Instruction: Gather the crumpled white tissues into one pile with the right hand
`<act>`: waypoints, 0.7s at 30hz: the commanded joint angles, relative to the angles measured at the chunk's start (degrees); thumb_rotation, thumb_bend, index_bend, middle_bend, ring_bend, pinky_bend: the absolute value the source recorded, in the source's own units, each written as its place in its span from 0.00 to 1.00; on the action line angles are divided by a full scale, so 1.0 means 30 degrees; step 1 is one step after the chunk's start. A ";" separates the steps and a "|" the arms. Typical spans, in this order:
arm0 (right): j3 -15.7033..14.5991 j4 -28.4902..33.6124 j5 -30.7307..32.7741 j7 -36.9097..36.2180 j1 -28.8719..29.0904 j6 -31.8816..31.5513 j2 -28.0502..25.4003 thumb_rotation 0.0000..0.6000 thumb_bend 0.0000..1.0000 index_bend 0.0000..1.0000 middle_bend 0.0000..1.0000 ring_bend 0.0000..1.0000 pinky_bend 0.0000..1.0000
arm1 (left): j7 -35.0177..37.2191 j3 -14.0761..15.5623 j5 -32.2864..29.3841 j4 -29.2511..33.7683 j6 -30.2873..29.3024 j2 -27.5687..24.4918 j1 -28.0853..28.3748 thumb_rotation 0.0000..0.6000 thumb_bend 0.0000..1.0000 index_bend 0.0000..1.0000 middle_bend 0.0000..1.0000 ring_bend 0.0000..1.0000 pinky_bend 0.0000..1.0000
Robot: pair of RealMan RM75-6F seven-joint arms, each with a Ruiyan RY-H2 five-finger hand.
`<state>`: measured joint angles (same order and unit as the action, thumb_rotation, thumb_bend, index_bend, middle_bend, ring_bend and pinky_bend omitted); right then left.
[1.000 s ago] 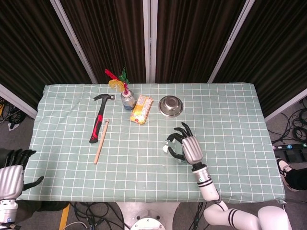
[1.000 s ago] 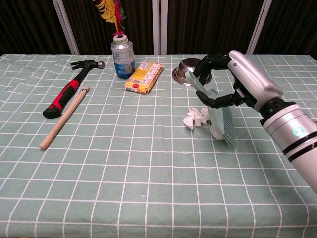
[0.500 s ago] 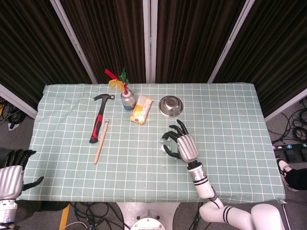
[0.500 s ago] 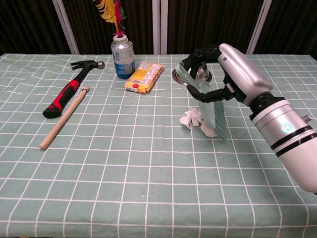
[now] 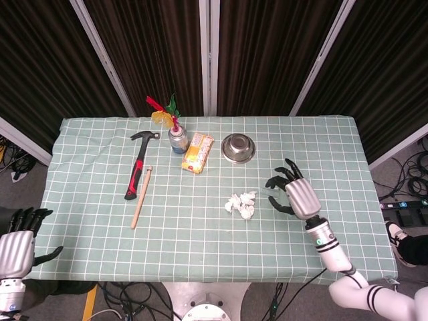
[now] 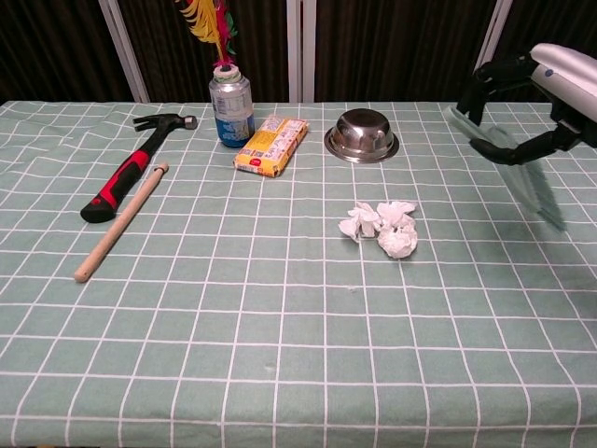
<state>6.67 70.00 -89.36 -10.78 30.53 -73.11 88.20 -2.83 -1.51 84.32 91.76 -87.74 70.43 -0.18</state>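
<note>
My right hand [image 6: 522,112] grips a pale green hand brush, right of the piled tissues [image 6: 382,227]; left hand [image 5: 15,247] open, empty.

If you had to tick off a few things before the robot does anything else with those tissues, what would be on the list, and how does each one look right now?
1. Tissues in one pile: ok. The crumpled tissues sit bunched together, touching, on the tablecloth.
2. No stray tissue elsewhere: ok, none shows in either view.
3. Right hand clear of the pile: ok, it is raised off to the side.
4. Right hand free: not ok. It holds a pale green hand brush.
5. Bowl and snack pack clear of the pile: ok, both stand apart from it.
6. Left hand out of the way: ok, it is off the table's near corner, fingers apart, holding nothing.
</note>
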 commanded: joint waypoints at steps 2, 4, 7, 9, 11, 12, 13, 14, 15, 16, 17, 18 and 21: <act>-0.0598 -0.0793 0.0728 0.1371 0.0687 0.2974 -0.1457 1.00 0.62 0.58 0.59 0.18 0.04 | -0.0184 -0.0021 0.0002 0.0147 -0.0008 0.0005 0.0027 1.00 0.12 0.20 0.17 0.09 0.07; -0.0790 -0.1405 0.0832 0.1806 0.0925 0.3737 -0.1268 1.00 0.60 0.54 0.57 0.16 0.04 | -0.0302 -0.0017 -0.0021 0.0239 0.0045 -0.0025 0.0051 1.00 0.12 0.20 0.17 0.09 0.07; -0.0883 -0.2224 0.1076 0.2186 0.1163 0.4461 -0.0672 1.00 0.57 0.50 0.54 0.14 0.04 | -0.0406 -0.0051 -0.0012 0.0319 -0.0019 -0.0050 0.0053 1.00 0.12 0.20 0.17 0.09 0.07; -0.0877 -0.2746 0.1259 0.2405 0.1280 0.4788 -0.0200 1.00 0.56 0.47 0.53 0.12 0.04 | -0.0404 -0.0056 -0.0055 0.0341 -0.0017 -0.0081 0.0041 1.00 0.12 0.20 0.17 0.09 0.07; -0.0880 -0.3091 0.1459 0.2695 0.1362 0.5100 0.0156 1.00 0.53 0.39 0.49 0.09 0.03 | -0.0385 -0.0044 -0.0102 0.0318 0.0004 -0.0100 0.0024 1.00 0.12 0.20 0.17 0.09 0.07; -0.0885 -0.3154 0.1531 0.2789 0.1380 0.5202 0.0272 1.00 0.52 0.35 0.46 0.08 0.03 | -0.0370 -0.0037 -0.0124 0.0304 0.0017 -0.0092 0.0017 1.00 0.12 0.20 0.17 0.09 0.07; -0.0881 -0.3191 0.1582 0.2833 0.1382 0.5232 0.0389 1.00 0.50 0.32 0.45 0.07 0.02 | -0.0335 -0.0027 -0.0144 0.0285 0.0026 -0.0075 0.0004 1.00 0.12 0.20 0.17 0.09 0.07; -0.0878 -0.3248 0.1615 0.2849 0.1381 0.5226 0.0547 1.00 0.48 0.31 0.44 0.06 0.02 | -0.0290 -0.0022 -0.0164 0.0251 0.0034 -0.0042 -0.0005 1.00 0.12 0.20 0.17 0.09 0.07; -0.0875 -0.3292 0.1635 0.2829 0.1380 0.5218 0.0660 1.00 0.47 0.29 0.42 0.05 0.02 | -0.0265 -0.0017 -0.0177 0.0219 0.0047 -0.0015 -0.0008 1.00 0.12 0.20 0.17 0.09 0.07; -0.0877 -0.3307 0.1667 0.2819 0.1369 0.5221 0.0749 1.00 0.46 0.28 0.41 0.04 0.02 | -0.0250 -0.0017 -0.0183 0.0194 0.0059 0.0007 -0.0004 1.00 0.12 0.20 0.17 0.09 0.07; -0.0887 -0.3281 0.1717 0.2860 0.1344 0.5240 0.0796 1.00 0.45 0.25 0.38 0.03 0.01 | -0.0235 -0.0013 -0.0179 0.0175 0.0062 0.0024 -0.0004 1.00 0.12 0.20 0.17 0.09 0.07; -0.0911 -0.3161 0.1754 0.2993 0.1303 0.5228 0.0776 1.00 0.43 0.20 0.34 0.01 0.01 | -0.0208 -0.0012 -0.0161 0.0150 0.0062 0.0035 0.0001 1.00 0.12 0.20 0.17 0.09 0.07; -0.0889 -0.2442 0.1860 0.3398 0.1018 0.4799 0.0352 1.00 0.39 0.06 0.22 0.00 0.00 | -0.0133 -0.0012 -0.0154 0.0068 0.0020 0.0032 -0.0024 1.00 0.12 0.20 0.17 0.09 0.07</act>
<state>3.97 61.45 -83.98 -1.22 34.13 -57.87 90.03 -3.24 -1.55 83.85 91.98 -87.67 70.53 -0.24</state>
